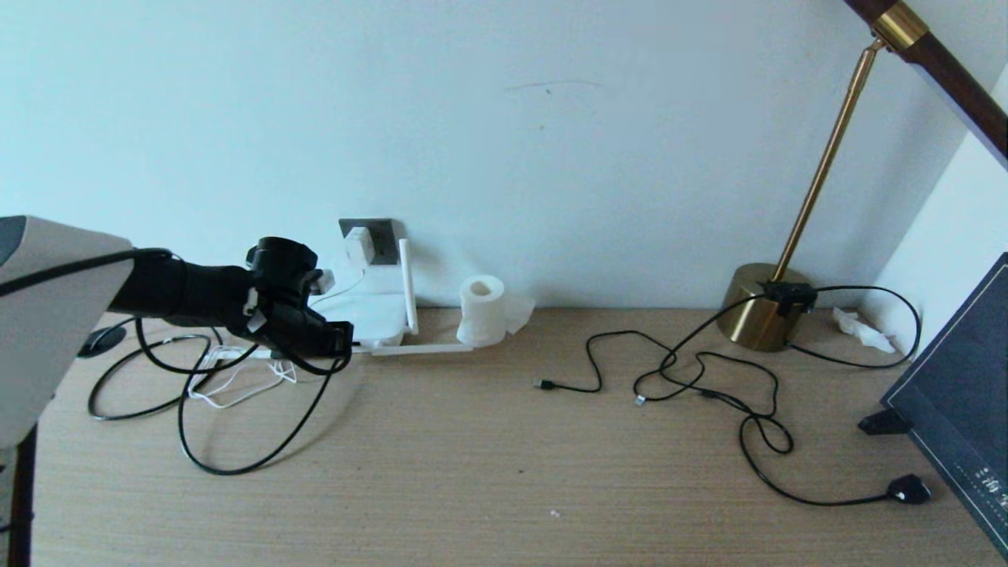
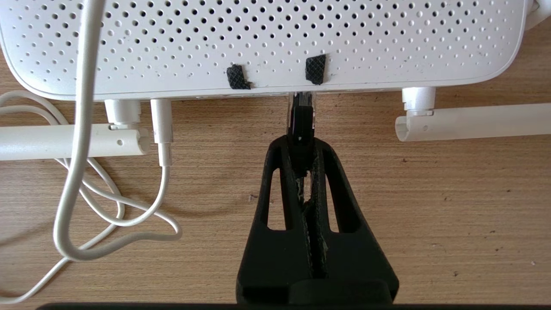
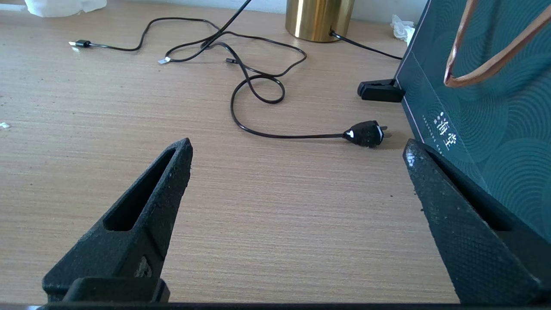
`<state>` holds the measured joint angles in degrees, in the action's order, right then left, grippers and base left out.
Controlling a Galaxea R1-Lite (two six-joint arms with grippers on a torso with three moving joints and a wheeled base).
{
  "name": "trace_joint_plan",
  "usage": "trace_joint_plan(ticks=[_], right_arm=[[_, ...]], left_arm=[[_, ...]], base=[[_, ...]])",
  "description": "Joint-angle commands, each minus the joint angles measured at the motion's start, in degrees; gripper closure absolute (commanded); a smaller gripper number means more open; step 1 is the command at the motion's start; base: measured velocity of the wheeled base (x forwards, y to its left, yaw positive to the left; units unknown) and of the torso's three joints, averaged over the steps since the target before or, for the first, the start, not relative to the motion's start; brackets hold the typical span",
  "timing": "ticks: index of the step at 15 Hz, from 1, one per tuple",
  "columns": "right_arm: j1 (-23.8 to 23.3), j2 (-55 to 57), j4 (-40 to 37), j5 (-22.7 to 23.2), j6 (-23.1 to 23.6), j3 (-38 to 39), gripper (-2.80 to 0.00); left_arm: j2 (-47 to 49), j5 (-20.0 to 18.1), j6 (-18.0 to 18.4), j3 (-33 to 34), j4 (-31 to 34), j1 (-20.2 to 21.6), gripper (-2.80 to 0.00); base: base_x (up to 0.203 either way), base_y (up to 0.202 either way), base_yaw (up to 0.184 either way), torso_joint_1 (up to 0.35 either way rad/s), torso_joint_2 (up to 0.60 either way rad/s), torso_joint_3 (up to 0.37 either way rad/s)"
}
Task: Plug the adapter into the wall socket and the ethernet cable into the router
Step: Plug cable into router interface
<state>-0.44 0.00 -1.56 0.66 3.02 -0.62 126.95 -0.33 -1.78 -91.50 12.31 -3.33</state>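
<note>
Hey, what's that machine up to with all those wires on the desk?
It is wiring up a router. Its left tool is shut on the plug of a black ethernet cable, whose tip sits at the router's front edge. The white adapter already sits on the wall socket behind. The right tool hangs open over the bare desk, near a loose lamp plug.

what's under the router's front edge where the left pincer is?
Ethernet cable plug, clamped in the left pincer, tip at the router edge. The port is covered; seating can't be judged. White cord already plugged alongside.
</note>
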Motion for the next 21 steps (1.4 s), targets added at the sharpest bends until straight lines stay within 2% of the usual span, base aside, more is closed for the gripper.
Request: trace_joint_plan(ticks=[1,6,14,21], right_arm=[[0.00,0.09,-0.11,0.04,0.05,0.01,-2.80],[0.00,0.09,-0.11,0.04,0.05,0.01,-2.80],[0.00,0.09,-0.02,0.04,0.05,0.01,-2.80],[0.00,0.09,-0.02,0.04,0.05,0.01,-2.80]], left_arm=[[0.40,-0.02,-0.64,0.01,0.07,-0.02,0.00],[0.64,-0.11,-3.35,0.10,-0.27,-0.27,0.00],[-0.87,-0.20,-4.05,1.61,-0.10,-1.94,0.00],[-0.33,-0.28,-11.86,1.71,-0.27,-2.95,0.00]], base=[[0.000,0.000,0.000,0.000,0.00,0.000],[0.000,0.000,0.000,0.000,0.00,0.000],[0.000,0.000,0.000,0.000,0.00,0.000],[0.000,0.000,0.000,0.000,0.00,0.000]])
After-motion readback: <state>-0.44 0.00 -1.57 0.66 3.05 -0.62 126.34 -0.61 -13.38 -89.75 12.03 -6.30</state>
